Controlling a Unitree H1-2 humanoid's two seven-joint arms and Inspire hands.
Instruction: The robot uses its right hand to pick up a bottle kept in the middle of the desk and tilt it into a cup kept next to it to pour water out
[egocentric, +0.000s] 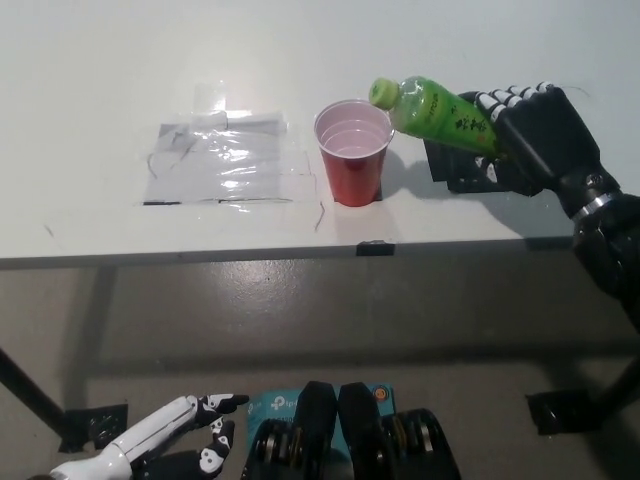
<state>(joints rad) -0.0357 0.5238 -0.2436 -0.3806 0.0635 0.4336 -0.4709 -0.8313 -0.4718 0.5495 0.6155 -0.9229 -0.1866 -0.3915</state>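
A green bottle with a yellow-green cap lies tilted almost flat, cap toward the left. My black right hand is shut on its lower half. The cap hangs at the right rim of the red cup, which stands upright on the white desk. The cup's inside looks pale and I cannot tell whether water is in it. My white left hand rests low at the bottom left, below the desk, fingers stretched apart.
A black square mat lies on the desk under my right hand. A patch of clear tape and plastic is stuck left of the cup. The desk's front edge runs across the middle, with floor below.
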